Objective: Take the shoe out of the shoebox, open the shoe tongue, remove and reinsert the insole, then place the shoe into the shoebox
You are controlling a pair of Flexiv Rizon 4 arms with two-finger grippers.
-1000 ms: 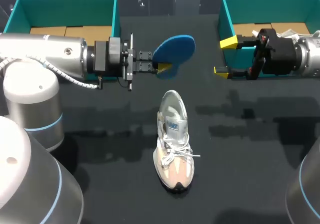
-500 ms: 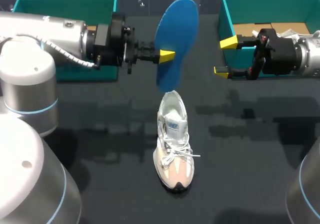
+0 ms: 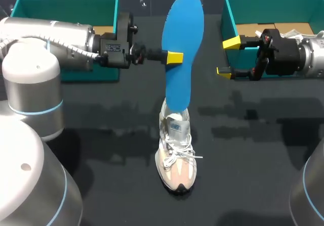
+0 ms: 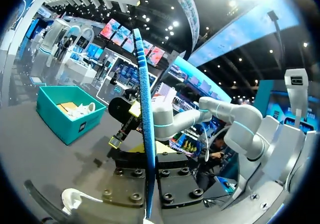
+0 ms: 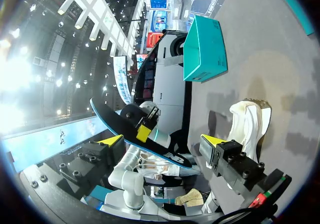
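Note:
A blue insole stands upright above the table, with my left gripper shut on its middle. Its lower end reaches down to the heel opening of the white and pink shoe, which lies on the dark table with its toe toward me. Seen from the left wrist, the insole is edge-on between the fingers, with the shoe's heel just below. My right gripper hangs open and empty beside the right teal shoebox. The right wrist view shows the insole and the shoe ahead of that gripper.
A second teal box stands at the back left, behind my left arm. The right shoebox holds something white. Dark table surface spreads around the shoe on both sides.
My left gripper has turned the insole from a flat tilt to upright and brought its lower end down to the shoe's heel. The right arm and the shoe have not moved.

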